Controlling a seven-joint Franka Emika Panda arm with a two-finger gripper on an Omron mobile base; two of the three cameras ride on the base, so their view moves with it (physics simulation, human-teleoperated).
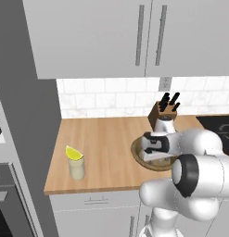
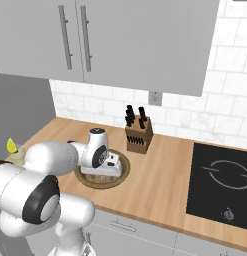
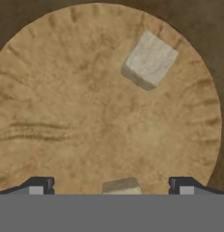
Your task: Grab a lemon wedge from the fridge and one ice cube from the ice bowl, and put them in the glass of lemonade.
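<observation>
Dark fingertips of the gripper (image 3: 111,186) stand spread wide and hold nothing, pointing down into the ice bowl (image 3: 50,90). One ice cube (image 3: 121,186) lies directly between the two tips, at the near edge of the hand view, partly cut off. A second ice cube (image 3: 149,59) rests well apart, toward the far rim. The nearer cube appears to be the one aligned for closure. The glass of lemonade (image 1: 77,169), with the lemon wedge (image 1: 73,153) already on it, stands on the wooden counter (image 1: 106,139) to the left of the bowl.

The wooden counter (image 1: 106,139) carries the glass of lemonade (image 1: 77,169), the ice bowl (image 2: 122,172) and a knife block (image 2: 138,136).
</observation>
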